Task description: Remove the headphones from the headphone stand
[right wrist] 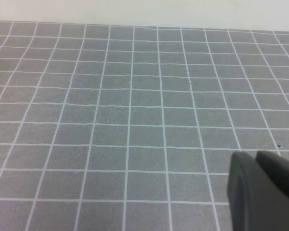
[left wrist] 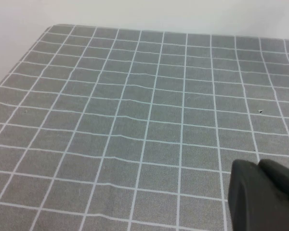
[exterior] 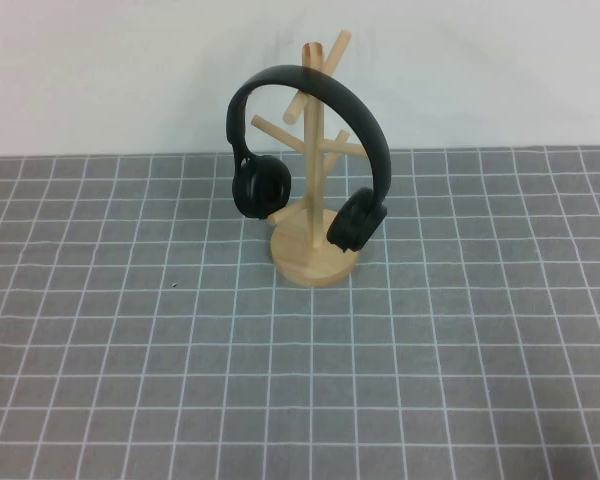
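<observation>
The black headphones (exterior: 325, 95) hang by their arched headband over the top of the light wooden headphone stand (exterior: 313, 150). One ear cup (exterior: 260, 186) hangs left of the pole and the other (exterior: 357, 221) hangs right of it, just above the round disc base (exterior: 315, 262). Neither gripper shows in the high view. My left gripper (left wrist: 257, 164) is shut and empty over bare grid cloth in the left wrist view. My right gripper (right wrist: 255, 156) is shut and empty over bare grid cloth in the right wrist view. Neither wrist view shows the headphones or the stand.
A grey cloth with a white grid (exterior: 300, 380) covers the table. A pale wall (exterior: 100, 70) stands behind the table's far edge. The stand is near the far middle of the table.
</observation>
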Controlling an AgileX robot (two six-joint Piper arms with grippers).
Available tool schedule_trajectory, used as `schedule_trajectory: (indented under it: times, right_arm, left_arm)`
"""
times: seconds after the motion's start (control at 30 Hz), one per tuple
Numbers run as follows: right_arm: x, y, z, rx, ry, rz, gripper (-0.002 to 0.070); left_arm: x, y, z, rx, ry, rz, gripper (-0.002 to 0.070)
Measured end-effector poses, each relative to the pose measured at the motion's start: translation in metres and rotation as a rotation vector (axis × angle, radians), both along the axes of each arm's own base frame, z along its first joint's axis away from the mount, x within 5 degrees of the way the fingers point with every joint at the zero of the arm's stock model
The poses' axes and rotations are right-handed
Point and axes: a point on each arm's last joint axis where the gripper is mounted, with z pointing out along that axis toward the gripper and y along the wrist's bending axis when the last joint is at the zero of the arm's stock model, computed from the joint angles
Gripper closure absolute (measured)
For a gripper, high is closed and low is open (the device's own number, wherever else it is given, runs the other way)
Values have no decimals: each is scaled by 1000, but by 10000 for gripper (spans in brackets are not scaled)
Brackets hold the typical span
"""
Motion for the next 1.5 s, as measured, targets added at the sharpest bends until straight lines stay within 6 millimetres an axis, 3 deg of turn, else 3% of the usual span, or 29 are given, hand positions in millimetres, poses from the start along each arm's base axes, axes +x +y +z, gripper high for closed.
schedule_trajectory:
  times: [0.7, 0.97, 1.23, 1.3, 1.5]
  right_arm:
    - [0, 0, 0, 0, 0, 0, 685]
    - [0, 0, 0, 0, 0, 0, 685]
    - [0, 0, 0, 0, 0, 0, 685]
    - [0, 0, 0, 0, 0, 0, 685]
    - [0, 0, 0, 0, 0, 0, 685]
  left_arm:
    - [0, 1, 0, 17, 1, 1, 680]
    - [-2, 16, 1, 482, 49, 41, 679]
    - [-2, 18, 3, 576, 49, 47, 679]
    - [0, 16, 6, 518, -7, 43, 679]
    - [4, 4, 22, -47, -257, 53, 679]
